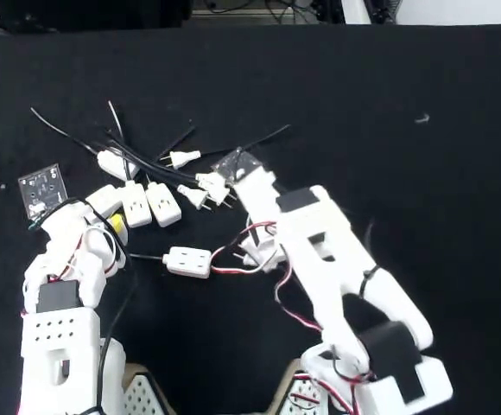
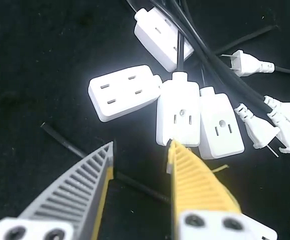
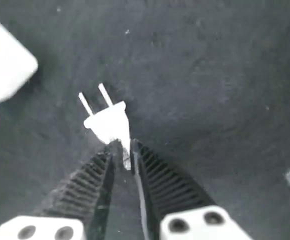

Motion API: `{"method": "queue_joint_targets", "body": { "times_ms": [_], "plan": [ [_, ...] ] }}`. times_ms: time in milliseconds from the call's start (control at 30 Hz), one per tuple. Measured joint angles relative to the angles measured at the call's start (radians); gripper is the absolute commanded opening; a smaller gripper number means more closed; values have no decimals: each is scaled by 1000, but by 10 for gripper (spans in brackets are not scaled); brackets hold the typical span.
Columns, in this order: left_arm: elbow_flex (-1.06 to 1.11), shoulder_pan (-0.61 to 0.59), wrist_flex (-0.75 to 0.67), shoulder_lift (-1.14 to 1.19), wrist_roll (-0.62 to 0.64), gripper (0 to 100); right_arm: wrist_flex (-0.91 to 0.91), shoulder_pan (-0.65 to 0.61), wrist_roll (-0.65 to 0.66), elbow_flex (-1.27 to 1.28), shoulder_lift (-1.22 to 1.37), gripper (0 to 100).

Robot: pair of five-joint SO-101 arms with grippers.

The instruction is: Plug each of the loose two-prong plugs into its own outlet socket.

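Several white outlet sockets lie clustered on the black mat: a flat two-outlet block (image 2: 125,92) and two single sockets (image 2: 177,112) (image 2: 220,125) side by side, seen from above as one group (image 1: 147,204). My left gripper (image 2: 140,147) hovers open just short of them, its yellow finger (image 2: 195,185) near the middle socket. Loose two-prong plugs (image 2: 257,132) (image 2: 247,62) lie beyond on black cords. My right gripper (image 3: 122,150) is shut on the rear of one white plug (image 3: 107,122), prongs pointing away; from above that plug (image 1: 214,184) is beside the cluster.
Another socket block (image 1: 188,261) lies between the arms with red and white wires trailing beside it. A fourth socket (image 2: 162,32) sits farther back among black cords (image 1: 147,151). The small clear board at the left is part of my left arm. The right half of the mat (image 1: 423,173) is open.
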Motion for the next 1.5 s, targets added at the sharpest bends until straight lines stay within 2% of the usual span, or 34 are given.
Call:
{"method": "queue_joint_targets", "body": {
  "times_ms": [100, 300, 467, 667, 967, 1367, 1500],
  "plan": [
    [0, 0, 0, 0, 0, 180, 41, -2, 80, -17, 12, 204],
    [0, 0, 0, 0, 0, 180, 229, 0, 212, -126, -25, 165],
    [0, 0, 0, 0, 0, 180, 222, -11, 334, -117, -66, 159],
    [0, 0, 0, 0, 0, 180, 103, -29, 368, -87, 41, 159],
    [0, 0, 0, 0, 0, 180, 184, -31, 443, -241, 229, 162],
    [0, 0, 0, 0, 0, 180, 201, -57, 483, -261, 281, 165],
    [0, 0, 0, 0, 0, 180, 164, -61, 483, -261, 301, 231]
  ]
}}
